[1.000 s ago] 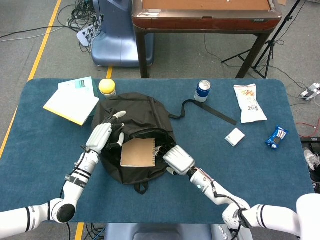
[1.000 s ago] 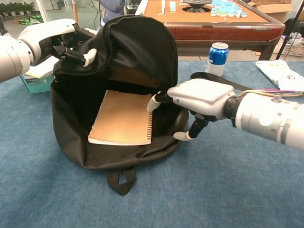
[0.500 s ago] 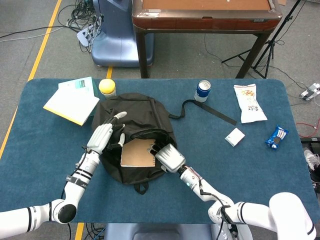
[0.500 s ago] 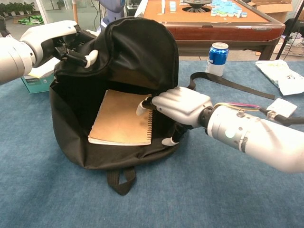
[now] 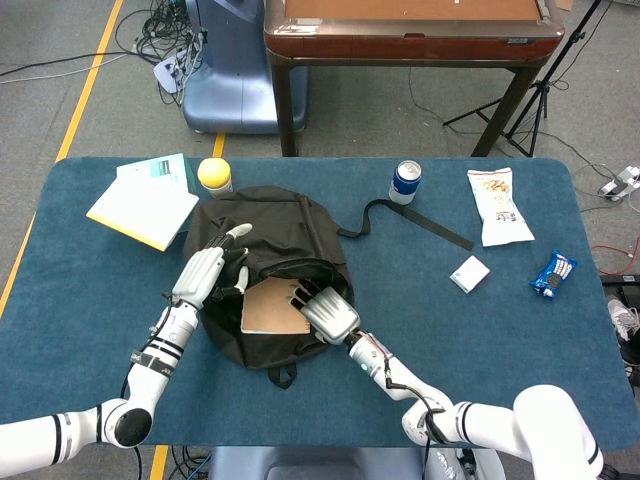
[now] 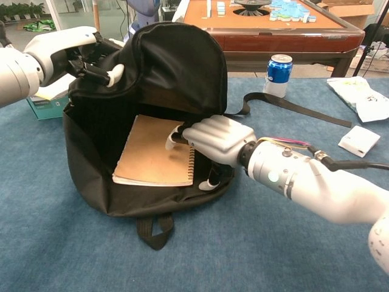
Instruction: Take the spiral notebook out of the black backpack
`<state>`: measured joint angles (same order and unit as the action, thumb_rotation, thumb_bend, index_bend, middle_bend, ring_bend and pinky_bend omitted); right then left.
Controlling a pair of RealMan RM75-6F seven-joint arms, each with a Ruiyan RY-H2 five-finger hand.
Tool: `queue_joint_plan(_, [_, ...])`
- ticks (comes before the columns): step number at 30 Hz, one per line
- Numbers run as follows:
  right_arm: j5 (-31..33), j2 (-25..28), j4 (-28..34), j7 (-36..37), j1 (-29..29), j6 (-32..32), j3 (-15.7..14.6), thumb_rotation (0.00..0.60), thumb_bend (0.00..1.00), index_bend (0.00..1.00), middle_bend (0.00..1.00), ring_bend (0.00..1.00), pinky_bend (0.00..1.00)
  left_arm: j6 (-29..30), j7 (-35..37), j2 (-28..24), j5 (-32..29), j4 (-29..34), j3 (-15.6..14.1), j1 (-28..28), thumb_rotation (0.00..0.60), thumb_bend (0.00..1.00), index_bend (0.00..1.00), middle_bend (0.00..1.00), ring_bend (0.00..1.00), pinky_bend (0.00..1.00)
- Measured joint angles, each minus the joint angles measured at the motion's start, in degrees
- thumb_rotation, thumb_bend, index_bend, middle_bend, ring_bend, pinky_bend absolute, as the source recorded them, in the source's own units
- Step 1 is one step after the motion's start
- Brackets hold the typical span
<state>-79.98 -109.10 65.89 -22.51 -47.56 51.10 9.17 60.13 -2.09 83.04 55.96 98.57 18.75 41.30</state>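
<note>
The black backpack (image 5: 280, 225) lies on the blue table with its mouth open toward me. Inside it the brown spiral notebook (image 6: 155, 152) lies flat, also visible from the head view (image 5: 270, 308). My left hand (image 6: 79, 55) grips the upper flap of the backpack (image 6: 176, 67) and holds the mouth up. My right hand (image 6: 216, 137) is inside the opening at the notebook's spiral edge. Its fingertips (image 6: 173, 137) hover over the cover and its thumb hangs lower, apart from the notebook. From above, the right hand (image 5: 328, 312) covers the notebook's right side.
A soda can (image 5: 405, 182) and the backpack's loose strap (image 5: 420, 222) lie to the right. Further right are a snack bag (image 5: 497, 205), a small white box (image 5: 469, 273) and a blue packet (image 5: 554, 274). Books (image 5: 145, 200) and a yellow-lidded jar (image 5: 214, 176) sit at the left.
My right hand has moved left, deeper into the backpack's mouth, and its fingertips now hover over the notebook's cover. The left hand still holds the flap up.
</note>
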Motion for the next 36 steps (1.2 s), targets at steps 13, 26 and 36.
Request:
queue_joint_plan(13, [-0.96,-3.77,-5.32,1.35,-2.16,0.65,0.43,0.6,0.14,0.23,0.15,0.09,0.22,0.1,0.3,-0.3,-0.27,0.52,-0.12,-0.23,0.6,0.56,0.58,0.11,0.1,0.06])
queue_joint_plan(26, [-2.46,-6.94,-10.76,3.29,-3.62,1.37,0.07,0.6,0.18,0.23,0.15,0.09,0.2,0.19,0.75,-1.17,-0.32,1.17,-0.28,-0.73,0.6,0.56,0.57,0.11,0.1,0.06])
queue_joint_plan(36, [-5.46,-9.75,-16.38,8.5,-4.82,4.2,-0.4,0.6,0.42,0.23,0.2,0.11,0.2,0.23,1.23,-1.65,-0.01,1.3,-0.37,-1.04,0.6,0.56,0.57,0.11,0.1,0.06])
